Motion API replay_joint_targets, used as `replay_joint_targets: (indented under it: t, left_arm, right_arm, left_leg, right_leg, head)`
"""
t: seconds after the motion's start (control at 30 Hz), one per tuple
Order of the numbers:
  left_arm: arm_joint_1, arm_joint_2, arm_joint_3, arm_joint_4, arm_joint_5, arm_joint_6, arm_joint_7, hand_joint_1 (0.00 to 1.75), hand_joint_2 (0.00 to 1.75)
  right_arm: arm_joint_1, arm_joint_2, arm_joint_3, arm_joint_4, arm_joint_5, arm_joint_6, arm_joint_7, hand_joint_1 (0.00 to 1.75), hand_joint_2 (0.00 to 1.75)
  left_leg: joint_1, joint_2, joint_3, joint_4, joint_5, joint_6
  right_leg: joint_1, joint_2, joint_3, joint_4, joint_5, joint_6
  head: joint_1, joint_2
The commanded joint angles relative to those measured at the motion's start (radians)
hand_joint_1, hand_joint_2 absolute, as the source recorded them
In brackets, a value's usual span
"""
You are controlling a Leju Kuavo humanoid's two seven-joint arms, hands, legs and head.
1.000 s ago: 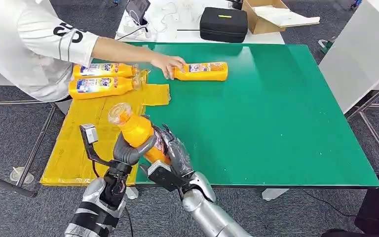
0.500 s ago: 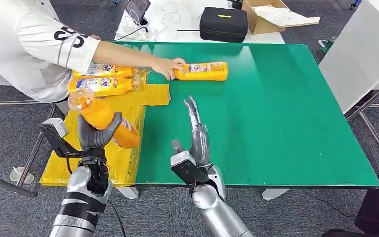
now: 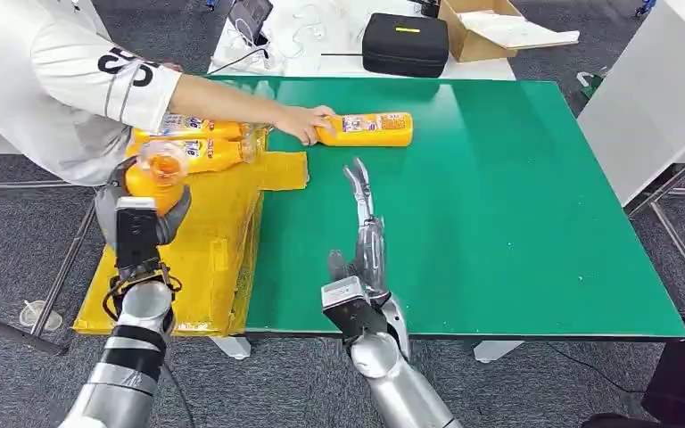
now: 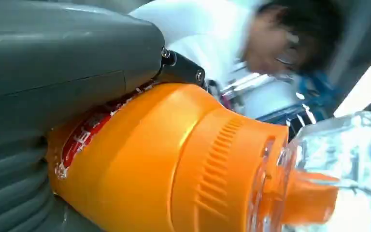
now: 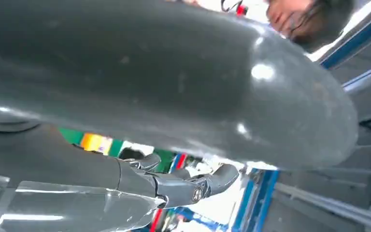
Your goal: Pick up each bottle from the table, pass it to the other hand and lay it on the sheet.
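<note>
Light is even and bright from overhead; the green table (image 3: 499,205) shows a soft pale sheen near its far edge and shadows are faint. The head view is sharp. In the left wrist view the bottle (image 4: 174,164) is in focus, its clear cap glaring white, the person behind blurred. The right wrist view is dim, soft and streaked with highlights.
</note>
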Motion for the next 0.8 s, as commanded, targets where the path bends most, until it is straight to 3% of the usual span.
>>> replay_joint_targets:
  t: [0.03, 0.27, 0.37, 0.4, 0.57, 0.63, 0.77, 0.8]
  left_arm:
    - [-0.187, 0.139, -0.202, 0.504, -0.365, 0.094, 0.052, 1.75, 1.75]
    - [-0.195, 0.144, -0.242, 0.524, -0.436, 0.106, 0.094, 1.75, 1.75]
    - [-0.192, 0.171, -0.275, 0.563, -0.501, 0.016, 0.111, 1.75, 1.75]
    - [-0.191, 0.173, -0.276, 0.566, -0.503, 0.010, 0.110, 1.75, 1.75]
    - [-0.162, 0.177, -0.248, 0.593, -0.467, -0.116, 0.068, 1.75, 1.75]
    - [-0.157, 0.174, -0.236, 0.593, -0.452, -0.136, 0.060, 1.75, 1.75]
    - [-0.157, 0.174, -0.236, 0.593, -0.452, -0.136, 0.060, 1.75, 1.75]
    - [-0.158, 0.172, -0.236, 0.591, -0.455, -0.163, 0.069, 1.75, 1.75]
  right_arm:
    - [-0.070, -0.050, 0.061, 0.036, -0.039, 0.038, -0.006, 0.00, 0.00]
    - [-0.067, -0.052, 0.062, 0.037, -0.044, 0.042, -0.010, 0.00, 0.00]
    - [-0.068, -0.055, 0.065, 0.040, -0.049, 0.058, -0.010, 0.00, 0.00]
    - [-0.067, -0.055, 0.066, 0.039, -0.052, 0.062, -0.011, 0.00, 0.00]
    - [-0.072, -0.053, 0.069, 0.048, -0.061, 0.092, -0.006, 0.00, 0.00]
    - [-0.074, -0.051, 0.069, 0.052, -0.061, 0.094, -0.006, 0.00, 0.00]
    - [-0.074, -0.051, 0.069, 0.052, -0.061, 0.094, -0.006, 0.00, 0.00]
    - [-0.074, -0.048, 0.068, 0.055, -0.063, 0.100, -0.007, 0.00, 0.00]
  left_leg:
    - [-0.001, 0.004, 0.006, -0.002, 0.000, 0.001]
    - [0.000, 0.006, 0.006, 0.000, -0.002, 0.001]
    - [0.000, 0.005, 0.003, 0.000, -0.001, 0.000]
    - [0.000, 0.007, 0.010, 0.000, -0.003, 0.001]
    - [0.000, 0.007, 0.003, -0.001, -0.001, 0.000]
    - [0.000, 0.008, 0.008, -0.001, -0.003, 0.001]
    - [0.000, 0.006, 0.003, 0.000, -0.001, 0.001]
    - [0.000, 0.007, 0.009, 0.000, -0.003, 0.002]
  right_leg:
    - [0.000, 0.002, 0.005, -0.002, 0.000, -0.001]
    - [0.001, 0.002, 0.005, -0.001, -0.001, -0.002]
    - [0.000, 0.003, 0.002, 0.000, 0.000, -0.001]
    - [0.001, 0.004, 0.008, -0.001, -0.002, -0.002]
    - [0.000, 0.004, 0.002, -0.001, 0.000, -0.001]
    - [0.001, 0.004, 0.006, -0.001, -0.001, -0.002]
    - [0.000, 0.003, 0.002, 0.000, 0.000, -0.001]
    - [0.001, 0.003, 0.008, -0.001, -0.002, -0.002]
  head:
    - [0.000, 0.000]
    - [0.000, 0.000]
    - [0.000, 0.000]
    - [0.000, 0.000]
    - [0.001, 0.000]
    - [0.001, 0.000]
    - [0.000, 0.000]
    - [0.001, 0.000]
